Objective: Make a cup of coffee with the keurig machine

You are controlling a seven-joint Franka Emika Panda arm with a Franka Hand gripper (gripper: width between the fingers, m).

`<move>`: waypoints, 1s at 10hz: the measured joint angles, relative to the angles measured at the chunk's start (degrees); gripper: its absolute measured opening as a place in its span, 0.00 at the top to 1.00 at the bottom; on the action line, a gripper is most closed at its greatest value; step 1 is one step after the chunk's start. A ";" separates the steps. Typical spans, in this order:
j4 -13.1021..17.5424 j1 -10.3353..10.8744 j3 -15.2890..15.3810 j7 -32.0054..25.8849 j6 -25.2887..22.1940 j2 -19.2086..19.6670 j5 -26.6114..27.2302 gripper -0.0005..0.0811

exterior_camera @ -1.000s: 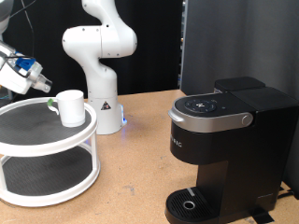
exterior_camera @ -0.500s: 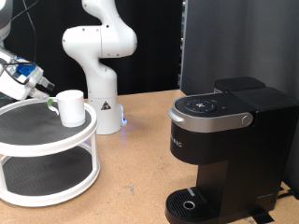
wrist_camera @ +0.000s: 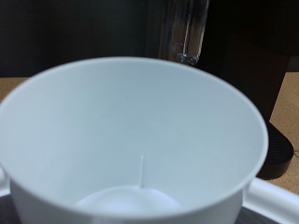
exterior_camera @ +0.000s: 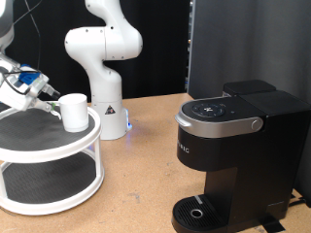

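Lower and closer than a second ago, the gripper (exterior_camera: 47,94) has dropped from above the stand's rim to the level of the cup (exterior_camera: 74,111) and now sits just beside it, on the exterior view's left. Whether the fingers are apart or together I cannot tell — they are too small outside, and the wrist view shows none of them.

That wrist view is filled by the cup's open white mouth (wrist_camera: 131,140), empty inside, with the keurig machine (wrist_camera: 243,84) dark behind it. The cup stands on the upper shelf of a round two-tier stand (exterior_camera: 49,165) at the exterior view's left; the machine (exterior_camera: 228,160) stands well apart on the desk (exterior_camera: 136,184) at the right, lid down, its drip base bare.

By my reading the step in hand is reaching for the cup; the grasp does not look made yet, and it calls for a steady approach so the cup isn't nudged across the shelf.

Count: one cup, one machine, one stand — plus a second white robot arm (exterior_camera: 102,58) standing behind.
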 joint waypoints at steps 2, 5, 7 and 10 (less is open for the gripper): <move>-1.60 0.20 0.03 -1.09 2.34 0.54 0.15 0.00; -3.34 0.22 0.02 -3.33 2.97 1.52 1.33 0.00; -3.98 0.22 -0.18 -4.90 2.59 1.73 1.80 0.12; -4.34 0.21 -1.15 -6.40 1.41 1.73 2.07 0.54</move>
